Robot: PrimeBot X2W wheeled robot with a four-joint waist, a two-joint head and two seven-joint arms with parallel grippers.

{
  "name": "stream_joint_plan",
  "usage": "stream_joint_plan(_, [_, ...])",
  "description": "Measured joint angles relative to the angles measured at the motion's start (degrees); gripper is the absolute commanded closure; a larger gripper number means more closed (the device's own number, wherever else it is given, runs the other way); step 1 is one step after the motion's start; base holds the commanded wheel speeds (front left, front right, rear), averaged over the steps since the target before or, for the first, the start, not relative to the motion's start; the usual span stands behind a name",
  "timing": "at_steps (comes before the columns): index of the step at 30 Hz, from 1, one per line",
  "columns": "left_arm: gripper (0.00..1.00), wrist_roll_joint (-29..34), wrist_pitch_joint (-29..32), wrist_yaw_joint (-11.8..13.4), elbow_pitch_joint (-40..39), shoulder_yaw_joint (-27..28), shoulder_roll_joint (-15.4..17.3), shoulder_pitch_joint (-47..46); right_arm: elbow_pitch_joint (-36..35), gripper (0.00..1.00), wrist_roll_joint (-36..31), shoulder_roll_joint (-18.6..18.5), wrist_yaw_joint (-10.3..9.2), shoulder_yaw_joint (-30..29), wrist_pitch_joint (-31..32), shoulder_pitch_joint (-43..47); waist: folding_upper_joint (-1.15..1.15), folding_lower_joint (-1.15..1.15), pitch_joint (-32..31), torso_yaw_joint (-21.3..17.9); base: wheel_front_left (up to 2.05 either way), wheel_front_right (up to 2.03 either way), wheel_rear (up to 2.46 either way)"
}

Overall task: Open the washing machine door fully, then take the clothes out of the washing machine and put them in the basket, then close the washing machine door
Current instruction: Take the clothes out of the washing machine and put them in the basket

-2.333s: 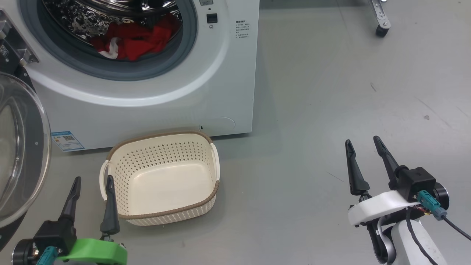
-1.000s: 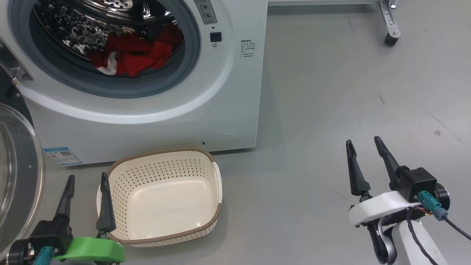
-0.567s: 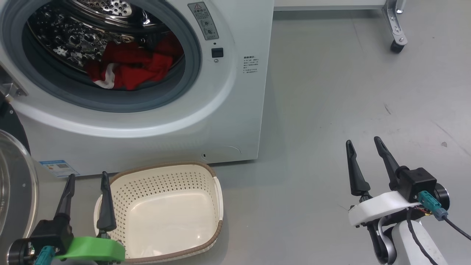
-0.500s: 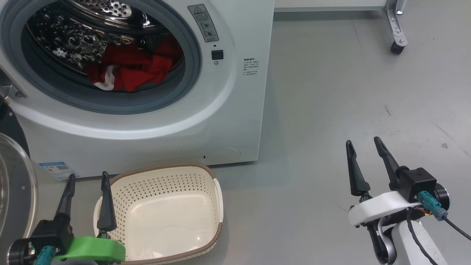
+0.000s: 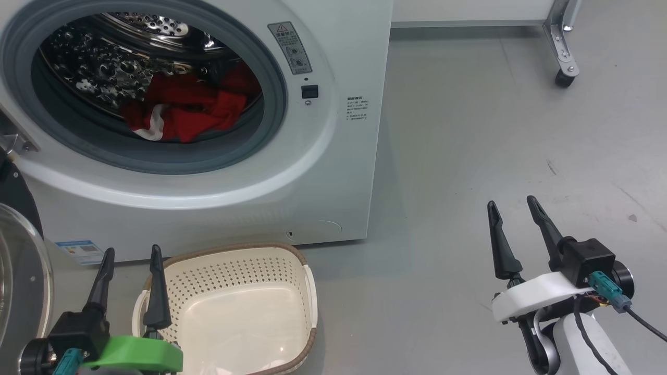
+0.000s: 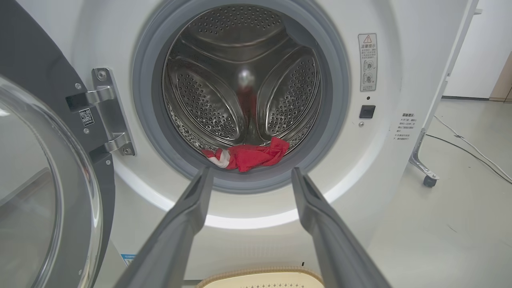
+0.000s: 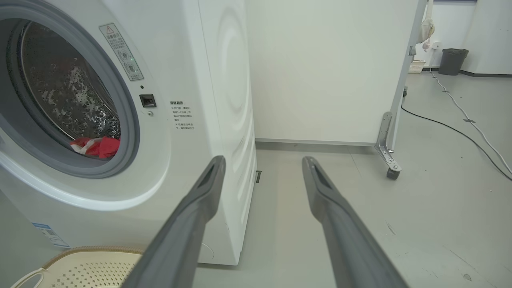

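Head view higher than before — left hand (image 5: pixel 132 248), right hand (image 5: pixel 510 200) splayed, empty.

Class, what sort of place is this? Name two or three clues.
Probably a lab or test room staged for laundry: a washing machine on a bare grey floor, a white partition on castors.

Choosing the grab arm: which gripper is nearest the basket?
The left gripper, green mount, beside the basket; the right gripper hangs over bare floor.

One washing machine (image 5: pixel 333 172), one washing machine door (image 5: pixel 21 291), one red clothes item (image 5: pixel 193 112), one basket (image 5: pixel 308 291), two end effectors, left end effector (image 5: pixel 132 250), right end effector (image 5: pixel 510 202), one caster wheel (image 5: pixel 563 78)
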Motion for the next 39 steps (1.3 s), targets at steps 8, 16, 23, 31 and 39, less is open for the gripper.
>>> stream_joint_plan(8, [0.00, -1.60, 0.00, -0.08, 0.24, -0.69, 0.00, 0.13, 0.30, 0.00, 0.01, 0.00, 0.00, 0.25, 0.00, 0.11, 0.00, 0.00, -0.13, 0.05, 0.00, 0.00, 0.00])
stream_joint_plan(16, [0.00, -1.62, 0.00, -0.55, 0.21, -1.67, 0.01, 0.16, 0.26, 0.00, 0.00, 0.00, -0.01, 0.43, 0.00, 0.12, 0.00, 0.00, 0.27, -0.04, 0.00, 0.00, 0.00])
stream_joint_plan(23, [0.00, -1.63, 0.00, -0.58, 0.26, -2.05, 0.01, 0.16, 0.16, 0.00, 0.00, 0.00, -0.01, 0.73, 0.00, 0.11, 0.00, 0.00, 2.03, -0.19, 0.00, 0.00, 0.00])
stream_joint_plan(31, [0.00, -3.00, 0.01, -1.10, 1.96, -3.64, 0.04, 0.15, 0.21, 0.00, 0.00, 0.00, -0.02, 0.93, 0.00, 0.04, 0.00, 0.00, 4.89, -0.37, 0.00, 0.00, 0.00])
stream_joint_plan(39, [0.00, -3.57, 0.01, -1.29, 5.11, -4.63, 0.07, -0.27, 0.19, 0.00, 0.00, 0.00, -0.02, 1.54, 0.00, -0.58, 0.00, 0.00, 8.13, -0.69, 0.00, 0.00, 0.00])
